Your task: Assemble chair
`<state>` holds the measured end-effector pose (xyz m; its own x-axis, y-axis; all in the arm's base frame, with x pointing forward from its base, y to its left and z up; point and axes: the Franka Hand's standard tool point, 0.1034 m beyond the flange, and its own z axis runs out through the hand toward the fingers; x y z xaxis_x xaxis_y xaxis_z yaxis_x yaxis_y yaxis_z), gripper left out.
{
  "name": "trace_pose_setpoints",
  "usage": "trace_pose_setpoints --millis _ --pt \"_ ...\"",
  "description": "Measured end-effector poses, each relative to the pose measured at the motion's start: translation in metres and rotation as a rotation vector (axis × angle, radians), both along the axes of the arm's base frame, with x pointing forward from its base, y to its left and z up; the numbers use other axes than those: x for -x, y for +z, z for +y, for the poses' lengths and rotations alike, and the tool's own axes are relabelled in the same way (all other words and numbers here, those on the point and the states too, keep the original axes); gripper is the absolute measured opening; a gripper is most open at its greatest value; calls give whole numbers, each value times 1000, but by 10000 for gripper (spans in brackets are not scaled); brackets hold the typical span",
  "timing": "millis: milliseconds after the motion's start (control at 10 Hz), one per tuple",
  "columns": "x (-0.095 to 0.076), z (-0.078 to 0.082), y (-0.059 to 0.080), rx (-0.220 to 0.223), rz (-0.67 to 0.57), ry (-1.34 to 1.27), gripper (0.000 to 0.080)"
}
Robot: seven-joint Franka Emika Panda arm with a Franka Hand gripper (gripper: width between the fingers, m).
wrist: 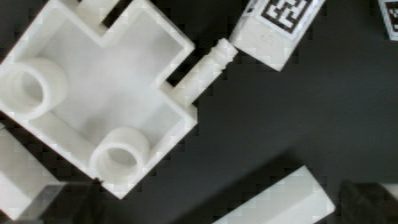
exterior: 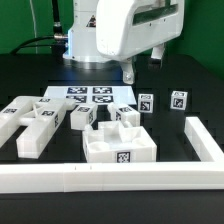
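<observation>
The gripper (exterior: 130,74) hung with jaws spread wide, apparently holding nothing, near the marker board (exterior: 88,96). The chair's loose parts lay apart: the tray-like seat (exterior: 120,148) just behind the L-shaped rail (exterior: 110,178), and bars (exterior: 30,125) toward the exterior view's left.

White chair pieces (exterior: 100,148) bear black-and-white square tags (exterior: 178,99).

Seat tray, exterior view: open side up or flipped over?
Open side up. The seat tray shows raised walls around a hollow interior, a tag on its camera-facing wall; it sits flat on the table.
</observation>
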<state>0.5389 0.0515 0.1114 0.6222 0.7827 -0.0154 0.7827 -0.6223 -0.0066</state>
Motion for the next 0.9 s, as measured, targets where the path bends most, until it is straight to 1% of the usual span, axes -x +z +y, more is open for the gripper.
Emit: trace_pose_setpoints --millis 700,800,900 --pt "1 0 -1 -1 2 -31 650" --pt "5 -2 -3 3 9 -96 650" --pt "10 -1 -7 11 17 -302 650"
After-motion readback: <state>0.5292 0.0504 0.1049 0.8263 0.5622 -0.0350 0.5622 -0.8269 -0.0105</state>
